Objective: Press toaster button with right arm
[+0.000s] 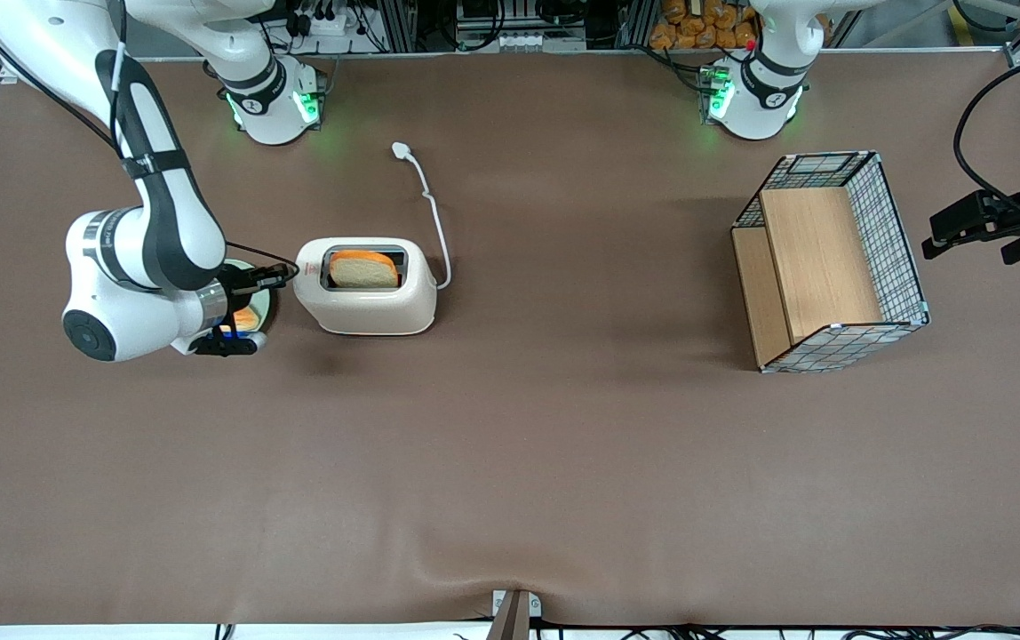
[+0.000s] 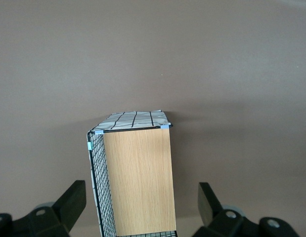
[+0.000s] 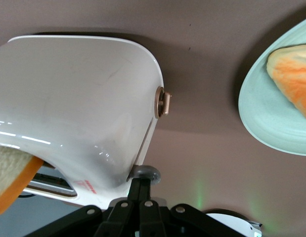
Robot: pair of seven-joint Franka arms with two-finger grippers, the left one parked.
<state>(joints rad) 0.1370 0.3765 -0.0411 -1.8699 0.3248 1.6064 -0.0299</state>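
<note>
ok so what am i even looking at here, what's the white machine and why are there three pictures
Three cameras show one moment. The front view looks down on a brown table. The big white jointed thing is the right arm, a robot arm. Its gripper, the two-fingered end, is at the narrow end of the toaster, jaws closed together, tips at the toaster button. It holds nothing. One bread slice sits in the slot; another slice lies on a pale plate beside the toaster, under the arm. The right wrist view comes from a camera on that arm. The left wrist view, from the parked arm, shows a wire basket lined with wooden boards.
</note>
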